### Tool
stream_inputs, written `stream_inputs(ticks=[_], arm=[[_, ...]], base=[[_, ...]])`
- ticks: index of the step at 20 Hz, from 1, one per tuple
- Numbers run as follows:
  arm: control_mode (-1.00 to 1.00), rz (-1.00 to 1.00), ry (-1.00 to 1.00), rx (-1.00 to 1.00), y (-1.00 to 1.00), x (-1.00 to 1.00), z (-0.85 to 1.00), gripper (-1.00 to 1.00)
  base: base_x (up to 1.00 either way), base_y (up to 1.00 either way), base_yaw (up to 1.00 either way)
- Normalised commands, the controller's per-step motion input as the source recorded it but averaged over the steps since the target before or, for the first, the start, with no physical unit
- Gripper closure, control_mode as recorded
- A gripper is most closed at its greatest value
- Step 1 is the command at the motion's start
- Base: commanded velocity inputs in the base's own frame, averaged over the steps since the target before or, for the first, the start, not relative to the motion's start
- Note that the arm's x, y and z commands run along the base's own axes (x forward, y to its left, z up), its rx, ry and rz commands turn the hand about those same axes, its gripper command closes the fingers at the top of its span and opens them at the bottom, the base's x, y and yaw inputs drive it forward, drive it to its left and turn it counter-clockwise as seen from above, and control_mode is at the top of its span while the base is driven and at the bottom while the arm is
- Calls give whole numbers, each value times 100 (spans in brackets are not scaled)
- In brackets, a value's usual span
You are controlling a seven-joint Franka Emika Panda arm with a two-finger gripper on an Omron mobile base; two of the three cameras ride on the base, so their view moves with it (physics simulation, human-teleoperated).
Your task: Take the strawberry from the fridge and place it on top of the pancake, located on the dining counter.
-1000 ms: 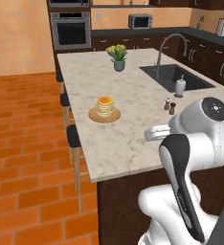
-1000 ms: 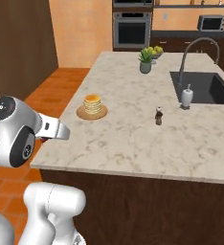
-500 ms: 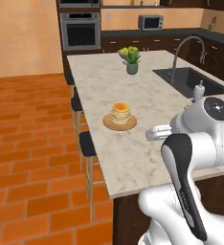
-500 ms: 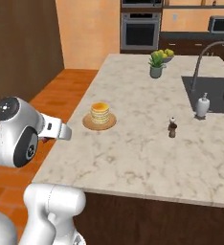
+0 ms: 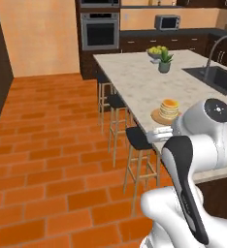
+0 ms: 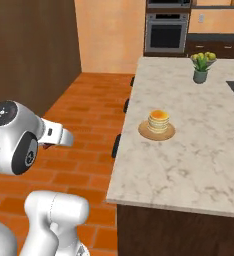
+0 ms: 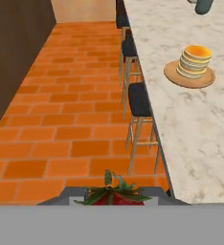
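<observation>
Red strawberry (image 7: 115, 195) with green leaves is pinched between the jaws above the brick floor (image 7: 61, 124) beside the stools (image 7: 139, 99), while the pancake (image 7: 195, 59) rests on the marbled bench (image 7: 200, 119).

- The light was even and bright in all three views, with no visible lamp or source; the brick floor (image 5: 52, 145) glowed a saturated orange
- Shadows were soft and faint; a weak one lay under the wooden plate (image 7: 189, 75) on the surface (image 6: 189, 145)
- No glare showed on the pale stone; the arm's white shell carried smooth shading only
- The rendering looked slightly soft; far cabinets and the oven (image 5: 100, 30) blurred mildly; no bending at the edges
</observation>
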Motion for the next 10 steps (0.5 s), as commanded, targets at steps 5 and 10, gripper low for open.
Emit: stream_inputs(ticks=[5, 10], arm=[[100, 0, 0, 0, 0, 0, 0, 100], [100, 0, 0, 0, 0, 0, 0, 100]], base=[[23, 100, -7], [81, 100, -46]])
